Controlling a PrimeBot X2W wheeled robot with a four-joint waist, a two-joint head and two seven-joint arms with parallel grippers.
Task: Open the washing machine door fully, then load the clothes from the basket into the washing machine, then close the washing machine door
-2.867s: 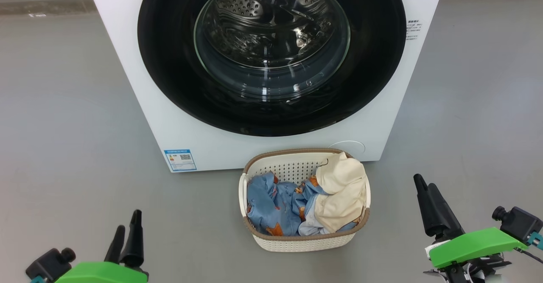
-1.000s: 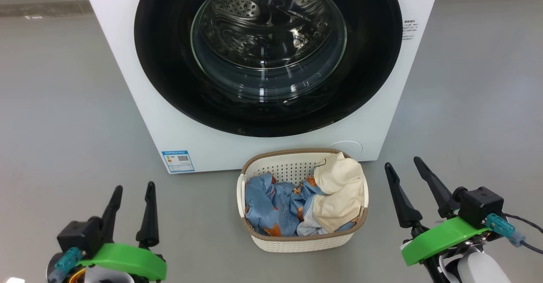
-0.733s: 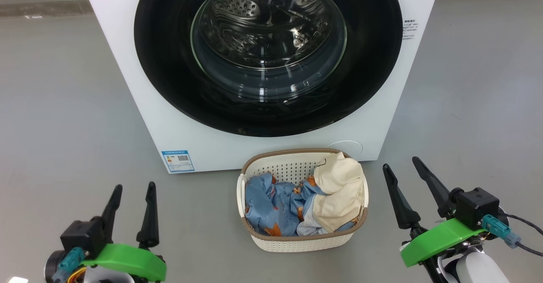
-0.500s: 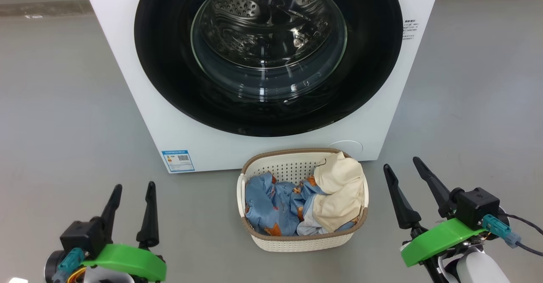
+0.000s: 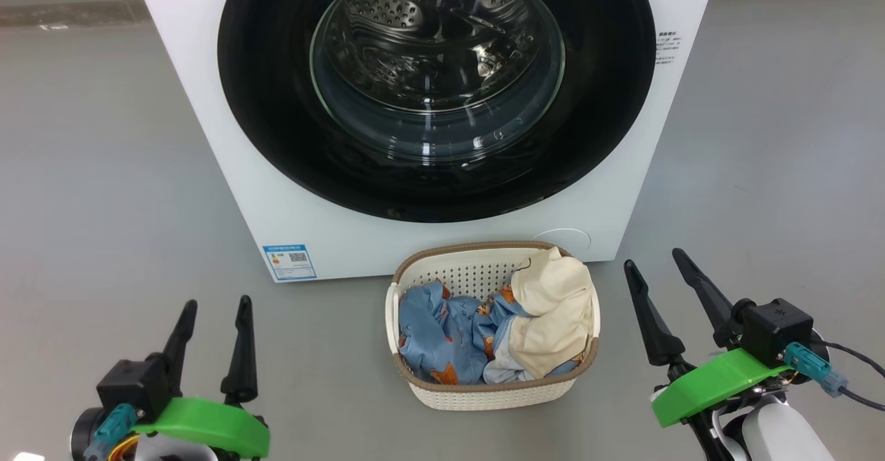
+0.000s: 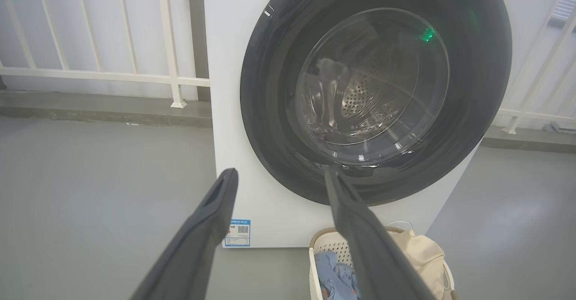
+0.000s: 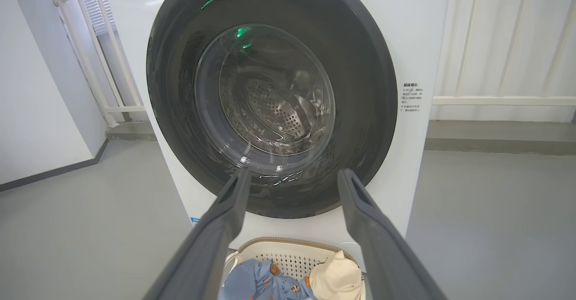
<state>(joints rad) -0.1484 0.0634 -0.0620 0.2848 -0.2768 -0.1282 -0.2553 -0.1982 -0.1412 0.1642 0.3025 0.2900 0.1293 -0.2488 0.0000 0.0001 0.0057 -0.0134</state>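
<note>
Door stage not yet begun, as judged.

- The washing machine door (image 5: 437, 67) is seen shut flush against the washing machine (image 5: 325, 240). No handle or latch recess can be made out on the glossy black rim, and the hinge side cannot be told.
- The basket (image 5: 484, 392) is set on the floor at 6 o'clock of the door, just beside the machine front. The clothes (image 5: 498, 323) are piled inside, with the cream cloth heaped up at the 1 o'clock corner.
- The left gripper (image 5: 216, 303) is held at 8 o'clock of the basket, jaws spread, nothing carried.
- The right gripper (image 5: 653, 259) is held at 3 o'clock of the basket, jaws spread, nothing carried.

Risks, as judged:
- A finger could be skidded off the smooth rim if the wrong edge is pulled.
- The basket could be knocked or tipped by a forearm reaching past it.
- The heaped cream cloth could be snagged and dragged out onto the floor.
</note>
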